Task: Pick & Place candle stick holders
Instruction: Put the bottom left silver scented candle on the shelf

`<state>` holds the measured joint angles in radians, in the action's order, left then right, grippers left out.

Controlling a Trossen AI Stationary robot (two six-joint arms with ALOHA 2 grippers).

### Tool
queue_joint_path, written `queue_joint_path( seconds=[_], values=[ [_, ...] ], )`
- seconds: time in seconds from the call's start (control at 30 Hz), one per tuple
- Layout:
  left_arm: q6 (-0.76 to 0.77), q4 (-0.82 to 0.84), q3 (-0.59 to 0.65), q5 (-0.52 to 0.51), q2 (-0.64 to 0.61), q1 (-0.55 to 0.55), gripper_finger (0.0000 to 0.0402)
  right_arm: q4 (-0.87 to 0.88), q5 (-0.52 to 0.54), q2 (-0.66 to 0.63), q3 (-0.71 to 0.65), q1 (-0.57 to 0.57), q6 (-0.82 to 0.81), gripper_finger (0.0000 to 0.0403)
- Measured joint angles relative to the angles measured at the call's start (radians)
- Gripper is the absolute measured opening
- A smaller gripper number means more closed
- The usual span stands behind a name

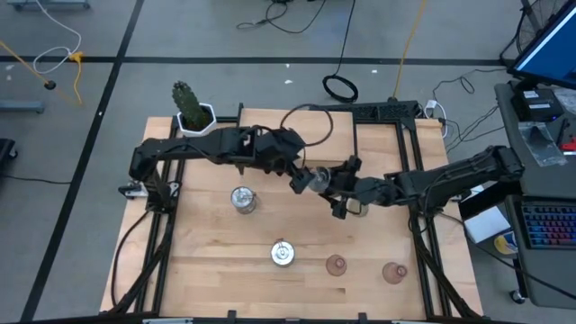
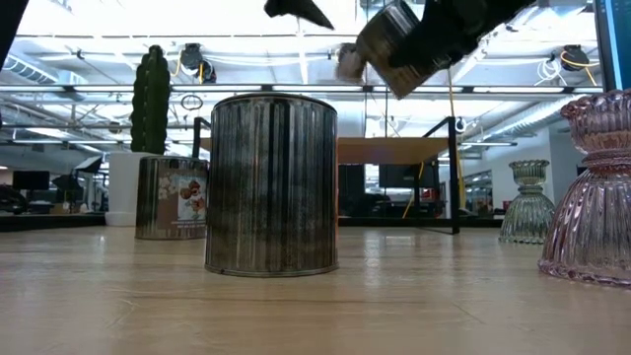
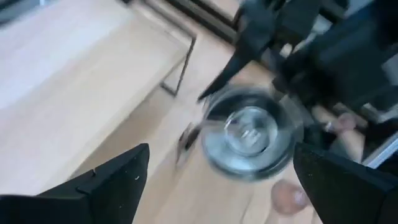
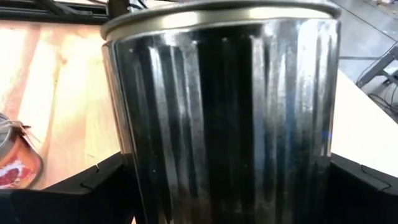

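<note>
Wooden table (image 1: 207, 252) with both arms meeting above its middle, the left arm reaching in from the far left, the right arm from the right. White-potted cactus (image 1: 191, 108) at the far left corner, no part of the job. Apparently a mid-air handover, or a carry with the other arm close by. Right gripper (image 1: 331, 183) clasped around a silvery tin can, held tilted, well above the wood. Left gripper (image 1: 295, 176) just beside it, fingers spread wide, gripping nothing, facing the can's open mouth. Two more silvery tin cans standing left of centre, two pink candle stick holders along the near right edge, a pale green one (image 2: 527, 202) partly hidden under the right arm in the high view. Next, probably: either closing the left fingers squarely on the rim before any release by the right, or lowering upright onto a bare patch, clear of the standing cans and holders.
</note>
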<state>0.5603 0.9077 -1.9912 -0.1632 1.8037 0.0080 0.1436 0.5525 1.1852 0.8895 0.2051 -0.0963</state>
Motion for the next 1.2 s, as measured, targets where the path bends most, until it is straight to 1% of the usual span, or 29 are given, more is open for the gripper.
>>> queue_joint_path(
  seconds=[0.13,0.23,0.3,0.4,0.47,0.53,0.63,0.77,0.93,1.03,1.13,1.2],
  values=[
    [0.035,0.078,-0.002,-0.066,-0.036,-0.003,0.0383,-0.097,-0.003,-0.004,0.001,-0.027,0.010,0.0356],
    [0.071,0.175,0.000,-0.148,-0.056,-0.018,0.0384,-0.173,0.005,-0.006,0.000,-0.066,0.036,0.0356],
    [0.102,0.203,-0.001,-0.205,-0.063,-0.036,0.0386,-0.235,0.029,-0.006,0.000,-0.102,0.054,0.0356],
    [0.156,0.311,0.003,-0.274,-0.075,-0.068,0.0386,-0.304,0.053,-0.007,0.001,-0.178,0.063,0.0356],
    [0.200,0.330,0.010,-0.318,-0.077,-0.090,0.0384,-0.337,0.054,-0.001,0.001,-0.235,0.063,0.0356],
    [0.246,0.385,0.025,-0.358,-0.080,-0.115,0.0381,-0.385,0.053,0.013,0.001,-0.292,0.059,0.0356],
    [0.308,0.381,0.056,-0.406,-0.084,-0.148,0.0379,-0.436,0.044,0.051,0.001,-0.371,0.022,0.0356],
    [0.373,0.397,0.098,-0.414,-0.082,-0.182,0.0379,-0.505,0.026,0.133,0.001,-0.446,-0.038,0.0356],
    [0.484,0.405,0.173,-0.414,-0.082,-0.214,0.0379,-0.565,0.024,0.228,0.001,-0.512,-0.059,0.0356],
    [0.530,0.406,0.200,-0.414,-0.082,-0.240,0.0379,-0.574,0.037,0.266,0.001,-0.539,-0.061,0.0356],
    [0.576,0.405,0.223,-0.414,-0.082,-0.262,0.0379,-0.571,0.076,0.286,0.001,-0.555,-0.059,0.0356],
    [0.607,0.406,0.236,-0.414,-0.082,-0.273,0.0379,-0.574,0.076,0.291,0.001,-0.566,-0.057,0.0356]
  ],
)
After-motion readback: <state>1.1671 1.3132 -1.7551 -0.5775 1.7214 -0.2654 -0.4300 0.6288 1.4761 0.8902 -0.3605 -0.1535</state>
